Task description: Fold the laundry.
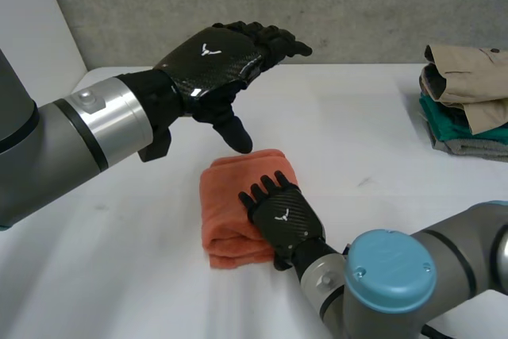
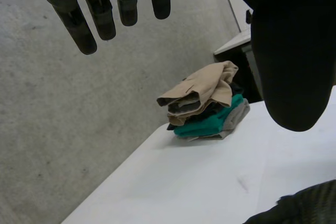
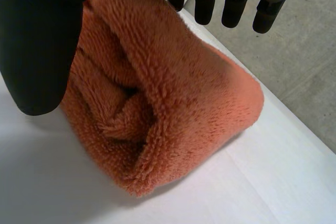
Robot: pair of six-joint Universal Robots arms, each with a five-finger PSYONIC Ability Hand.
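Right hand (image 1: 279, 216) lies flat-fingered on the folded orange towel (image 1: 230, 204), left hand (image 1: 214, 57) hovers released above; a dragging withdrawal could spring that bundle open.

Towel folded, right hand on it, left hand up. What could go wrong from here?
1. The towel is a thick, loose fold held only by the right hand lying flat on it; it may spring open once that hand lifts.
2. The left hand hangs open near the towel's far end; coming down it could strike the right hand.
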